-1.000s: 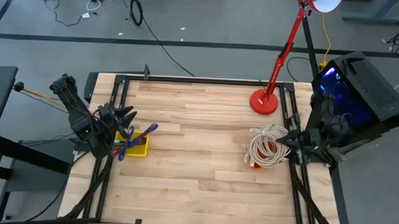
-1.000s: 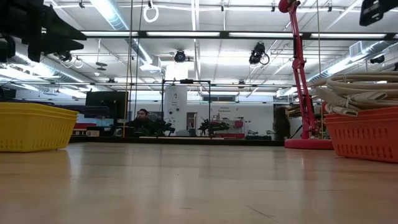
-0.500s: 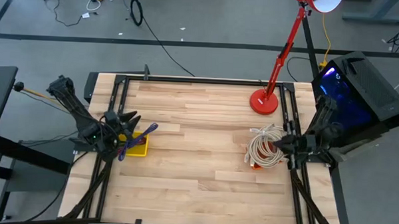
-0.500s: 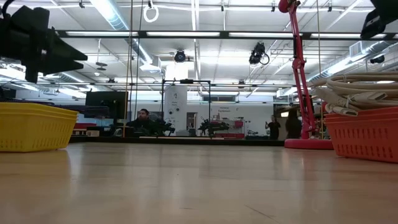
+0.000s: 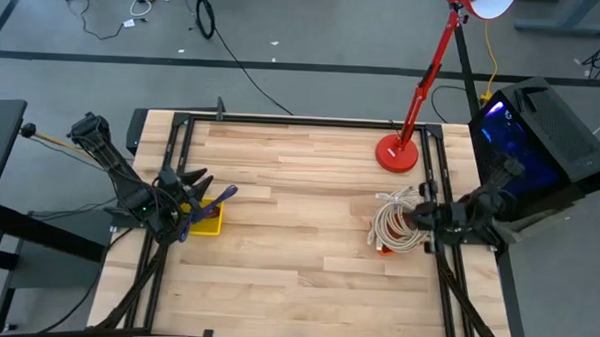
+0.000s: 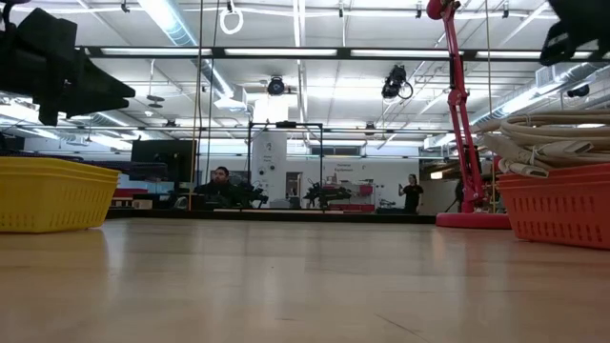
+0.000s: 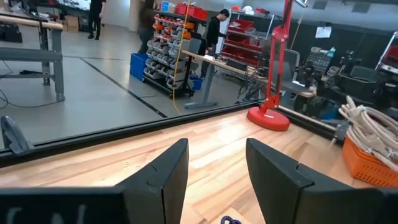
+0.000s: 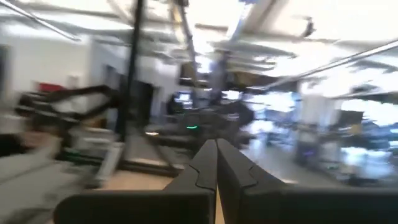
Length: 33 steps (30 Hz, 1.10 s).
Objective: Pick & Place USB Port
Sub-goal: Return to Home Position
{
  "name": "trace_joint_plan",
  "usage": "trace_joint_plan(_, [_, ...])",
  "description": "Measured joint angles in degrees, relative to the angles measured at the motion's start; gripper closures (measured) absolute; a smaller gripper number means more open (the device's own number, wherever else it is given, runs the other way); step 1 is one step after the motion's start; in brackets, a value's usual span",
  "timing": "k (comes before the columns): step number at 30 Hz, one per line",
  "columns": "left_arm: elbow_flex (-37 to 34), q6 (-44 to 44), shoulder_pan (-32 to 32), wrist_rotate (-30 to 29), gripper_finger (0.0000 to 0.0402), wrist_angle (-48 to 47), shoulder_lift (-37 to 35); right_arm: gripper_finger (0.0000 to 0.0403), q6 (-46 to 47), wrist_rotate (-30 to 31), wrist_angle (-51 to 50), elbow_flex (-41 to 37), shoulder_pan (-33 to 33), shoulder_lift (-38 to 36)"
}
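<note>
High view: the wooden surface point(image 5: 298, 238) carries a yellow bin point(image 5: 209, 218) at the frame's left and an orange basket point(image 5: 381, 248) at its right. The black and purple charger cable point(image 5: 222, 196) lies in the yellow bin. One purple end juts over the bin's upper right corner and another over its lower left.

The left claw point(image 5: 185, 175) sits just beside the bin's upper left corner, so the cable is immediately to the lower right of the claw in the frame. The right claw point(image 5: 422, 213) is at the right edge of the surface, over the coiled cream cables point(image 5: 398, 220) heaped in the orange basket. A red lamp point(image 5: 399, 152) stands on its round base at upper right, and a black case point(image 5: 541, 137) lit blue stands off the surface beyond it.

Low view: the left claw point(image 6: 91, 86) hangs at upper left, raised clear of the yellow bin point(image 6: 43, 195) and not touching it. The right arm shows dark at the upper right corner, above the orange basket point(image 6: 562, 205). Two people show far back in the room.

Left wrist view: the left claw point(image 7: 216, 147) has its fingers point(image 7: 168, 174) spread apart, with nothing between them. The lamp point(image 7: 273, 115) and the basket point(image 7: 373, 165) lie across the surface beyond it.

Right wrist view: the right claw point(image 8: 216, 148) has its fingers pressed together, and nothing is held.
</note>
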Motion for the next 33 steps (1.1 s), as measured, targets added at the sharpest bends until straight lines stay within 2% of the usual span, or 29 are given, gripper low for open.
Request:
trace_joint_plan(5, [0.0,0.1,1.0,0.0,0.0235,0.0,0.1,0.0396,-1.6,-1.3,-1.5,0.1,-9.7,0.0])
trace_joint_plan(9, [0.0,0.8,3.3,0.0,0.0238,-0.2,0.1,0.0396,2.5,-8.0,-4.0,0.1,-18.0,0.0])
trace_joint_plan(12, [0.0,0.7,4.4,0.0,0.0248,-0.1,0.1,0.0396,6.8,-15.4,-6.8,0.1,-24.0,0.0])
trace_joint_plan(21, [0.0,-0.2,4.7,-0.1,0.0284,0.1,0.1,0.0396,17.2,-25.8,-15.3,0.1,-39.3,0.0])
trace_joint_plan(27, [0.0,0.9,6.0,0.0,0.0299,-0.3,0.1,0.0396,19.6,-32.4,-14.9,0.0,-49.8,0.4])
trace_joint_plan(33, [1.1,-1.2,10.9,0.0,0.0323,-4.8,0.0,0.0396,24.3,-45.4,-8.4,0.1,-57.1,3.3])
